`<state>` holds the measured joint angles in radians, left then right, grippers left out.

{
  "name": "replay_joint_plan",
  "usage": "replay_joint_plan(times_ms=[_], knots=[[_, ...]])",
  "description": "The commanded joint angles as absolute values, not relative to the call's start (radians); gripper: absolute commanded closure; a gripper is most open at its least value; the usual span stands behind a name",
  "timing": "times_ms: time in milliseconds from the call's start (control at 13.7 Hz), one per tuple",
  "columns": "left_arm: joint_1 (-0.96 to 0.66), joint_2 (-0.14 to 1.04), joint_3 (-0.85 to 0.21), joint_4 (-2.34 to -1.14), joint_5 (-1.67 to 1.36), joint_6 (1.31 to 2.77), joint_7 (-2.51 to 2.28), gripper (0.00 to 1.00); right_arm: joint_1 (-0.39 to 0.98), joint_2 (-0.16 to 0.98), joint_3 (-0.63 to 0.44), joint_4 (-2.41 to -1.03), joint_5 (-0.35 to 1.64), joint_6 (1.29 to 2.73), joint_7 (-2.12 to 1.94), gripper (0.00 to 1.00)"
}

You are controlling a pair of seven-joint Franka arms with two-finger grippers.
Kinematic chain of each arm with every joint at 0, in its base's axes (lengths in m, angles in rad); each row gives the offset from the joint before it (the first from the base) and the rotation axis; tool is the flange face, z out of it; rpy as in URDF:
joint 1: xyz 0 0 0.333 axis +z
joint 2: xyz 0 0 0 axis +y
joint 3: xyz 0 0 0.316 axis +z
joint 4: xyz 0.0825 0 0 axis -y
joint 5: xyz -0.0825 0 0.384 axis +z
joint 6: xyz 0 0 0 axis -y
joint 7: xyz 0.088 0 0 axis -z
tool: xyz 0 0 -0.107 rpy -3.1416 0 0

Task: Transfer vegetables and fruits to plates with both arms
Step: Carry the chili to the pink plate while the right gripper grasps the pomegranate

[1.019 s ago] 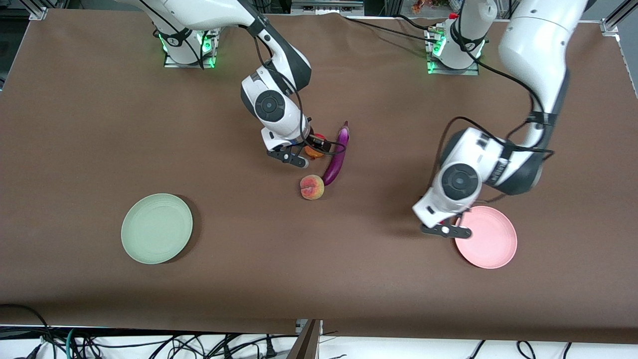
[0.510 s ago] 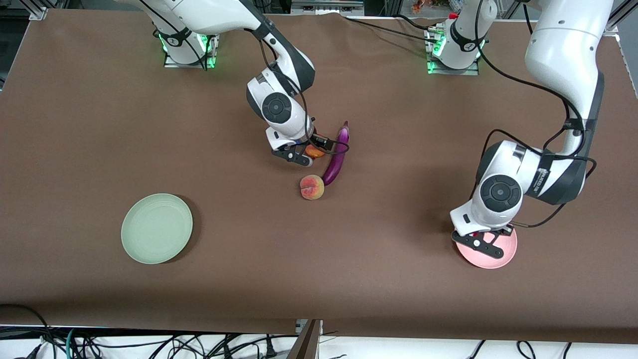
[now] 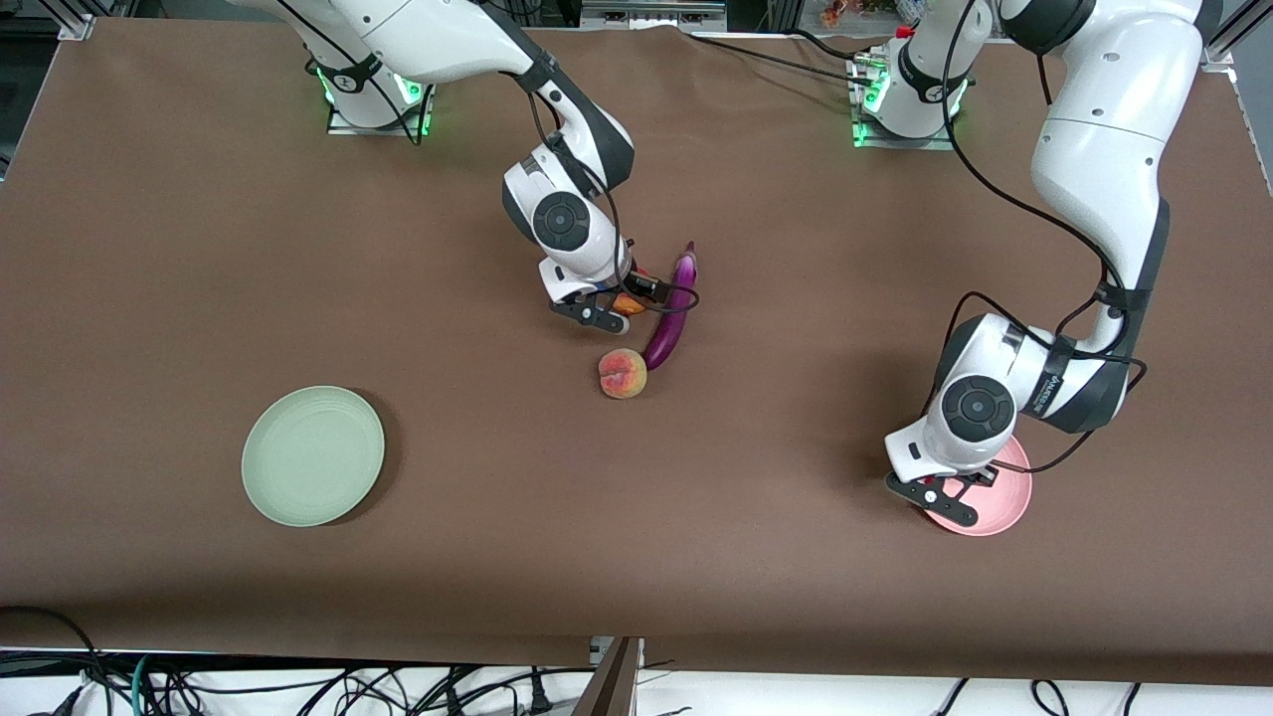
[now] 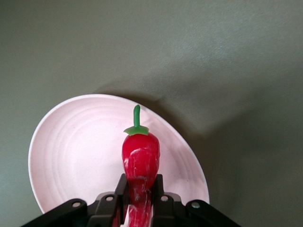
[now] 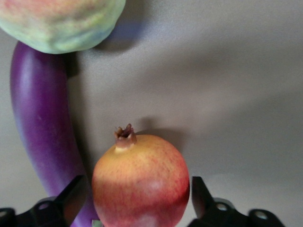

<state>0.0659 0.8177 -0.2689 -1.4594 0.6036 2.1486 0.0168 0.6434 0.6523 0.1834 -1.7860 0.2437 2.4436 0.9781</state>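
My left gripper (image 3: pixel 945 494) is shut on the red chili pepper (image 4: pixel 140 156), green stem pointing away, and holds it just above the pale pink plate (image 3: pixel 1004 497), which also shows in the left wrist view (image 4: pixel 71 156). My right gripper (image 3: pixel 615 301) is open and low over the red-yellow fruit (image 3: pixel 629 304). Its fingers (image 5: pixel 75 194) stand on either side of that fruit (image 5: pixel 140 179). The purple eggplant (image 3: pixel 671 318) lies right beside that fruit, toward the left arm's end. The peach (image 3: pixel 623 374) sits nearer the camera, against the eggplant's tip. The pale green plate (image 3: pixel 312 455) has nothing on it.
The brown table (image 3: pixel 199 249) spreads wide between the two plates. The eggplant (image 5: pixel 42 127) lies close against one finger of my right gripper, and the peach (image 5: pixel 61 21) is past the fruit. Cables hang along the table's front edge.
My left gripper has carried the chili from beside the pink plate's rim to over the plate. My right gripper has shifted slightly and settled around the red-yellow fruit.
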Motion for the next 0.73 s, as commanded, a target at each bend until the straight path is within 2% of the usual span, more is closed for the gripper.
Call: replay_joint_plan(times_ms=[0,146,218,364,510,655], knots=[[0.081,0.816,-0.278,-1.47,0.597,2.158,0.035,0.01,0.653,0.652,0.175,-1.786,0.247,2.457,0.973,0.57],[0.087,0.807,-0.282,-1.47,0.597,2.155,0.037,0.0,0.647,0.65,0.166,-1.783,0.229,2.456,0.969,0.84],[0.087,0.798,-0.288,-1.468,0.595,2.146,0.034,0.0,0.646,0.637,0.155,-1.775,0.226,2.45,0.963,0.9],[0.083,0.756,-0.296,-1.463,0.527,2.091,0.035,0.0,0.644,0.556,0.082,-1.766,0.224,2.352,0.918,0.94],[0.084,0.706,-0.325,-1.46,0.451,2.008,0.035,0.0,0.638,0.5,-0.05,-1.694,0.225,2.135,0.733,0.95],[0.074,0.651,-0.35,-1.46,0.42,1.909,0.031,0.0,0.614,0.495,-0.2,-1.606,0.233,1.943,0.475,0.95]])
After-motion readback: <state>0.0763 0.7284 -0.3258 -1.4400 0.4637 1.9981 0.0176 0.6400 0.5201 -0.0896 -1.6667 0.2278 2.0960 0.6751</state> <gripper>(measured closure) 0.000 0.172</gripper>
